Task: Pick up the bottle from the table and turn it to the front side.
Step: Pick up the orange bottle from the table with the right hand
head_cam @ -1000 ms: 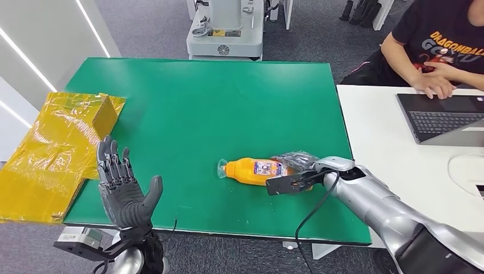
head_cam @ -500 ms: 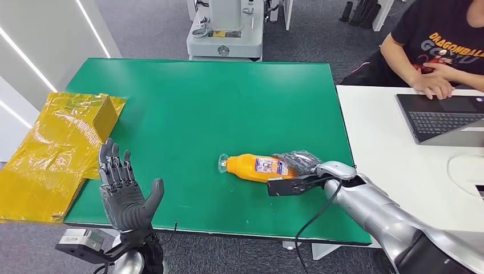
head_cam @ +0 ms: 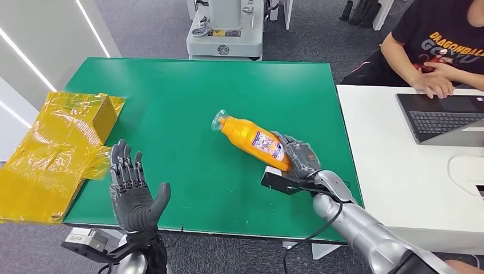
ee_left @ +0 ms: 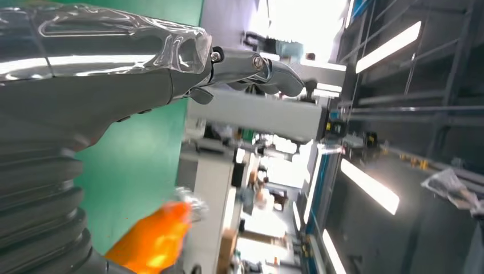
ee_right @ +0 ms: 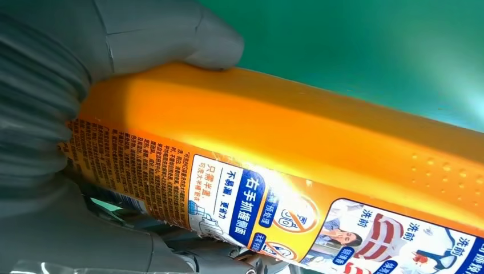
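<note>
Green table (head_cam: 171, 103): right hand (head_cam: 299, 157) grips orange bottle (head_cam: 251, 140); left hand (head_cam: 134, 191) open, empty.

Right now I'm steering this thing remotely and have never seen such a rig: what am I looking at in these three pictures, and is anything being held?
This is a humanoid robot with two silver arms ending in fingered hands. The wide picture is its head camera, looking down on a green table. The other two come from cameras at each wrist, so they look tilted.

The right hand grips an orange bottle at its base, cap end angled up and away from the robot. The right wrist view shows the thumb pressed on the bottle, with its printed label facing the camera.

The left hand is open, fingers up, holding nothing, at the near left edge of the table. A box covered in yellow tape lies at the table's left edge. A person sits at a laptop on the white desk alongside.
</note>
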Robot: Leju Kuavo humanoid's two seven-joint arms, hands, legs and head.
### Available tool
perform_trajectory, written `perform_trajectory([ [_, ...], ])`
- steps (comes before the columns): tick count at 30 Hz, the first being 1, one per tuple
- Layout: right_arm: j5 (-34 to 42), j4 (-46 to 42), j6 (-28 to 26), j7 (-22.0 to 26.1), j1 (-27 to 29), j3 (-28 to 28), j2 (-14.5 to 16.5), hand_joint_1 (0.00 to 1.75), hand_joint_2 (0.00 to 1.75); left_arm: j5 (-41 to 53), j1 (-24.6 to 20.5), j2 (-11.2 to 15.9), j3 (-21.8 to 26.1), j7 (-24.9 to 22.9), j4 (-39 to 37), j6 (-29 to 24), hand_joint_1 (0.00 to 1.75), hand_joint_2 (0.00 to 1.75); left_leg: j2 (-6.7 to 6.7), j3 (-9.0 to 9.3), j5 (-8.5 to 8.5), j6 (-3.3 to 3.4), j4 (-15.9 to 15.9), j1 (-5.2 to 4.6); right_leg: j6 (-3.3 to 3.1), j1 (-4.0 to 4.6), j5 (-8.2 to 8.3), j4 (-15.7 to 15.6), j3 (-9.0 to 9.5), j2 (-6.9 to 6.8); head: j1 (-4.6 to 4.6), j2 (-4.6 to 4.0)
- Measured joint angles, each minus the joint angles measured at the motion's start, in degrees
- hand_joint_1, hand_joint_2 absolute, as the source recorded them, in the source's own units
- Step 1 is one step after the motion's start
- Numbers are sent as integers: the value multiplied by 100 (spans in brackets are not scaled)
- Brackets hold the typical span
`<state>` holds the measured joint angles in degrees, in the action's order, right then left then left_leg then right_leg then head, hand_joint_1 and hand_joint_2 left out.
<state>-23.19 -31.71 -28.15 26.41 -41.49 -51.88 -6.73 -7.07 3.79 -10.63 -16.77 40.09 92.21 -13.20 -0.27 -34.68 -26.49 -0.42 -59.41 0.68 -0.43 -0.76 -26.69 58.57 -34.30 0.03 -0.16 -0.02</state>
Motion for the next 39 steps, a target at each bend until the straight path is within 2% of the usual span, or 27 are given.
perform_trajectory([
  [4, 202, -404, -436, 704, 302, 515, 102, 175, 175, -417, -334, 27, -172, -66, -473, 503, 0, 175, -6, -1, 0, 0, 0, 0, 0, 0, 0, 0, 1, -8, 2, 0],
  [9, 392, -941, -425, 1175, 613, 903, 200, 175, 175, -855, -901, 63, -384, -235, -1219, 1029, 0, 175, -4, 0, 2, 1, -1, 0, 0, 0, 1, 1, 1, -5, 1, 0],
  [14, 427, -1292, -124, 1131, 774, 980, 256, 175, 175, -921, -1257, 66, -517, -384, -1544, 1153, 0, 175, -4, -1, 2, 1, -1, 0, 0, 0, 1, 1, 0, -3, 1, 0],
  [19, 493, -1490, 149, 1034, 846, 981, 269, 175, 175, -927, -1432, 68, -598, -421, -1662, 1155, 0, 175, -4, -2, 1, 1, 0, 0, 0, 0, 0, 1, -1, -3, 1, 0],
  [31, 365, -1688, 1656, 872, 887, 862, 286, 175, 175, -1246, -1724, 92, -846, -424, -1894, 1024, 0, 175, -4, -1, 1, 1, -1, 0, 0, 0, 1, 1, -1, -2, 1, 0],
  [39, 247, -1793, 2069, 975, 885, 748, 286, 175, 175, -1491, -2013, 91, -993, -423, -2194, 935, 0, 175, -2, -2, 1, 1, -1, 0, 0, -1, 1, 1, 0, -1, 2, 0],
])
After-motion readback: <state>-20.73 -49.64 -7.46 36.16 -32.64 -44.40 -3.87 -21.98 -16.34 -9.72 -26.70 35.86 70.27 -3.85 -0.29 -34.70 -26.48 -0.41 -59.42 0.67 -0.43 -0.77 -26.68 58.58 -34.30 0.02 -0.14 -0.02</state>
